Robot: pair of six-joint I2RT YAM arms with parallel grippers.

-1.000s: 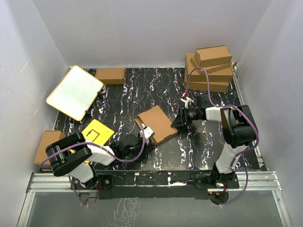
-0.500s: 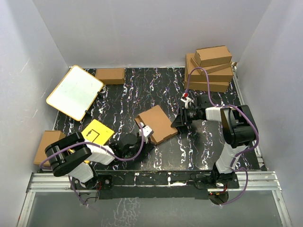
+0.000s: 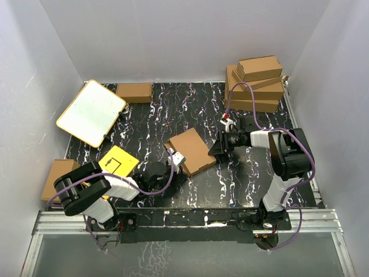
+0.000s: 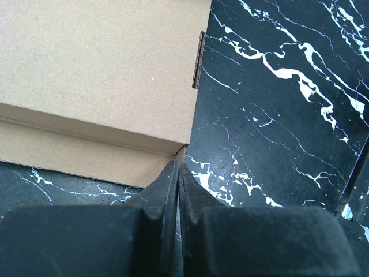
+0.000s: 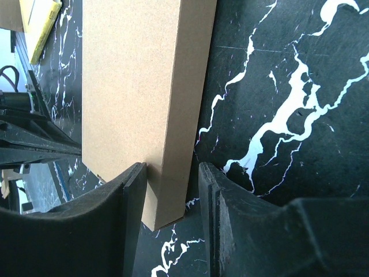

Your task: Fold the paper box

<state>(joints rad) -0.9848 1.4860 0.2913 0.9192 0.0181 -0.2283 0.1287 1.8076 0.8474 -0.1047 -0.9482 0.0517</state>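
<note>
Paper box (image 3: 190, 151): mid-bench, lying flat and turned at an angle between the two arms.
Done: looks like a thin, nearly closed mailer; the side by the left pincer is still open, with a flap sticking out.
Left: probably only a final press or tuck at the open side. The far side is not visible, so this can't be confirmed.
Left pincer (image 4: 177, 173): jaws fully together and holding nothing, tips at the box's near corner.
Right pincer (image 5: 172, 173): part open, straddling the box's thin right edge, one finger on each side.
Bench (image 3: 173, 109): black marbled top, flat.
Other items: stack of brown boxes (image 3: 256, 83) at the far right; white board (image 3: 91, 112) and yellow card (image 3: 118, 161) on the left.
Room: plain white walls (image 3: 173, 40) on three sides.
</note>
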